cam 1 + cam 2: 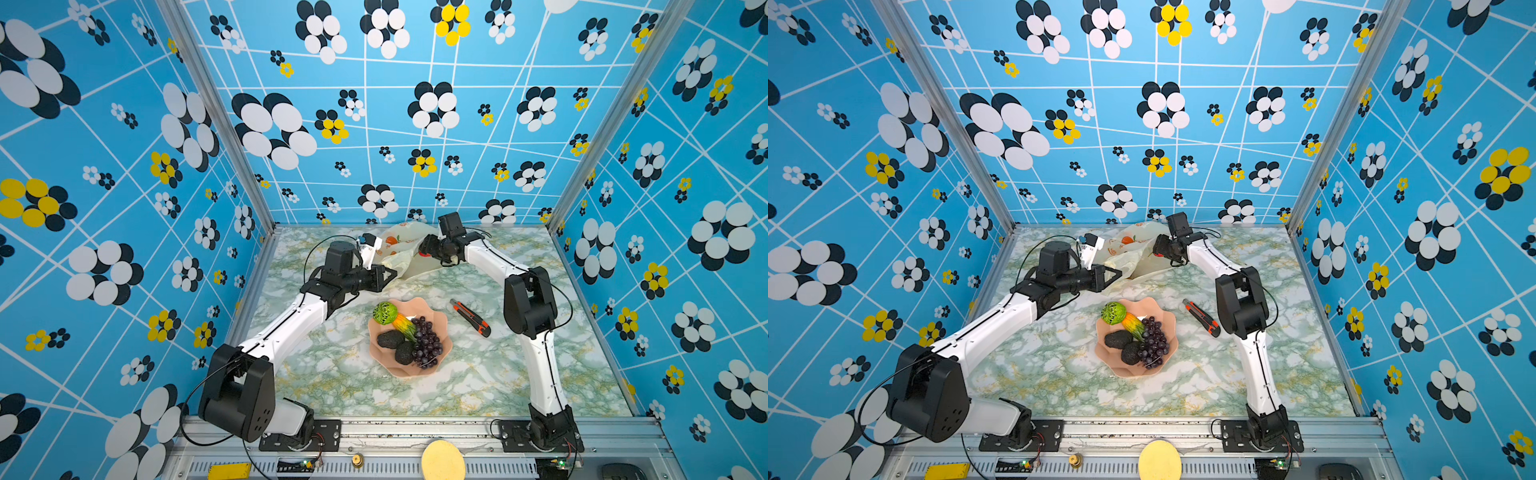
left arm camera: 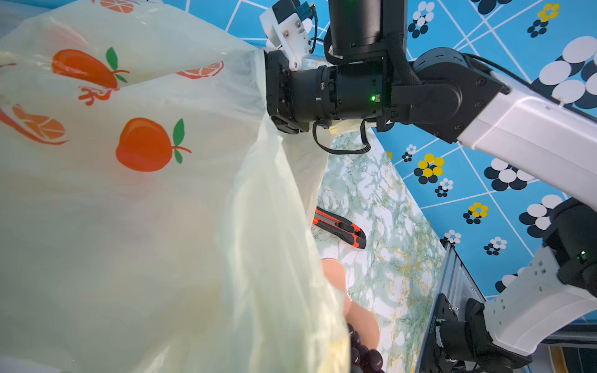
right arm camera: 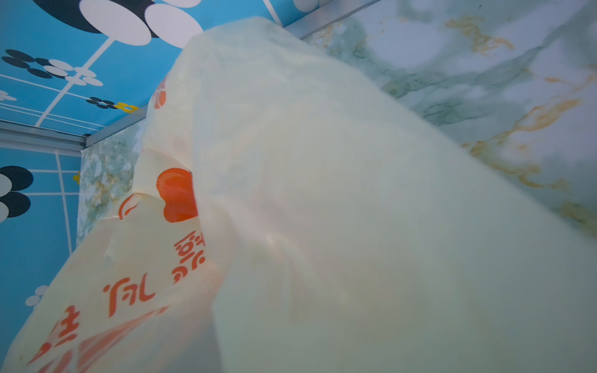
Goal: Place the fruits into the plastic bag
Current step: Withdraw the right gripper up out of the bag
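Pinching the bag [image 1: 405, 245] rim at far middle in my left claw [image 1: 390, 274], I should hold it high and wide for my right claw [image 1: 428, 248], buried inside, grip unseen, while fruits [image 1: 409, 336] sit in the nearer dish [image 1: 422, 306].

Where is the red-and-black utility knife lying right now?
In both top views the utility knife lies on the marble table, right of the pink dish, between it and the right arm's elbow.
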{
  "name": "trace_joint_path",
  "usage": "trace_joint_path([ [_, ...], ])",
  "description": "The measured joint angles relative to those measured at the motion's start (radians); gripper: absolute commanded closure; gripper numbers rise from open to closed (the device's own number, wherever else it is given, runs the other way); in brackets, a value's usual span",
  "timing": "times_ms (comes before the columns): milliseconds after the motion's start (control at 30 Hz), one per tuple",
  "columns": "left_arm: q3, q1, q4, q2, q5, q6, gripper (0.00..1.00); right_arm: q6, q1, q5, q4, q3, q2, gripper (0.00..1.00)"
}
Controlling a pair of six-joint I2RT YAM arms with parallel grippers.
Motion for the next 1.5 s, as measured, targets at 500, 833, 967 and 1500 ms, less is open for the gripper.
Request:
trace_joint_path([
  [500,-0.002,0.000,-0.015,-0.008,-0.060,-0.002,1.00,-0.007,-0.004,-0.066,-0.019,-0.035,0.000,0.05],
  [833,-0.002,0.000,-0.014,-0.002,-0.060,-0.002,1.00,-0.009,-0.004,-0.082,-0.020,-0.035,-0.001,0.01],
  [967,-0.002,0.000,-0.014,-0.001,-0.060,-0.002,1.00,-0.005,-0.004,-0.093,-0.020,-0.035,-0.001,0.01],
  [1500,-0.002,0.000,-0.014,0.027,-0.053,-0.002,1.00,0.175,-0.007,-0.322,0.067,-0.084,-0.077,0.01],
])
